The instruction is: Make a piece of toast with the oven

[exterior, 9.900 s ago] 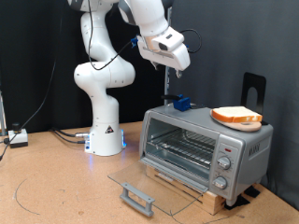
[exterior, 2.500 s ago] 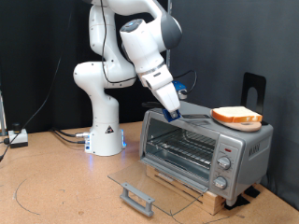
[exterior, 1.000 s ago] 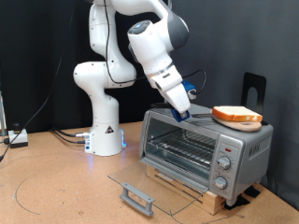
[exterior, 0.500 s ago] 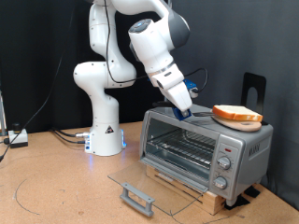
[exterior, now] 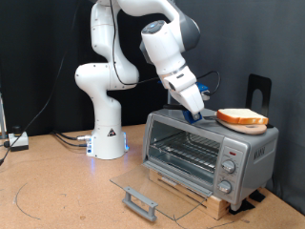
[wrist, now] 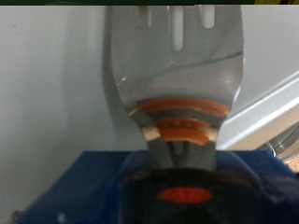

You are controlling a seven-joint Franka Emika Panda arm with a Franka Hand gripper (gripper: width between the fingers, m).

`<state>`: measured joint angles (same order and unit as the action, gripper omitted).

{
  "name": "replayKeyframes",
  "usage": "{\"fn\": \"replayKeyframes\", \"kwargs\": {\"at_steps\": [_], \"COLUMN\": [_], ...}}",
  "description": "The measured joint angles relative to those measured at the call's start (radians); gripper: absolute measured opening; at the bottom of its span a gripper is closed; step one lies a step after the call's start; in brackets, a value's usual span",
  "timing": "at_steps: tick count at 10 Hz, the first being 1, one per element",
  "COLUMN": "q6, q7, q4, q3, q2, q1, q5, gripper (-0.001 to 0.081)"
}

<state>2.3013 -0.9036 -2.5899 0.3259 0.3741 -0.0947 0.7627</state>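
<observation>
Brown tabletop (exterior: pixel 57 191) carries your oven (exterior: pixel 210 153), door down; your hand (exterior: pixel 197 114), clamped on a spatula (wrist: pixel 173 65), sits at the toast's (exterior: pixel 241 118) nine o'clock.

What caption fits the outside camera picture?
The gripper, holding a spatula, hovers over the open-doored oven beside the piece of toast on top.

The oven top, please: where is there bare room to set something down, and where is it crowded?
On the oven, the top is bare at the exterior view's left end. The hand, holding a spatula, crowds the middle; the piece of toast on its plate fills the exterior view's right end.
</observation>
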Motion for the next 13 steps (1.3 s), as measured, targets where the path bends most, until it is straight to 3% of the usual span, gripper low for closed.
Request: {"fn": "replayKeyframes", "kwargs": {"at_steps": [6,10,13], "q6": [0.115,0.171,0.159], "q7": [0.049,0.049,-0.111], "q4": [0.018,0.045,0.045], "q3": [0.082,0.109,0.087], "q2": [-0.05,-0.097,-0.102], "q1": [0.006,0.008,0.019], "q5": [0.049,0.098,0.262], "gripper": [0.0417,0.0417,0.0417]}}
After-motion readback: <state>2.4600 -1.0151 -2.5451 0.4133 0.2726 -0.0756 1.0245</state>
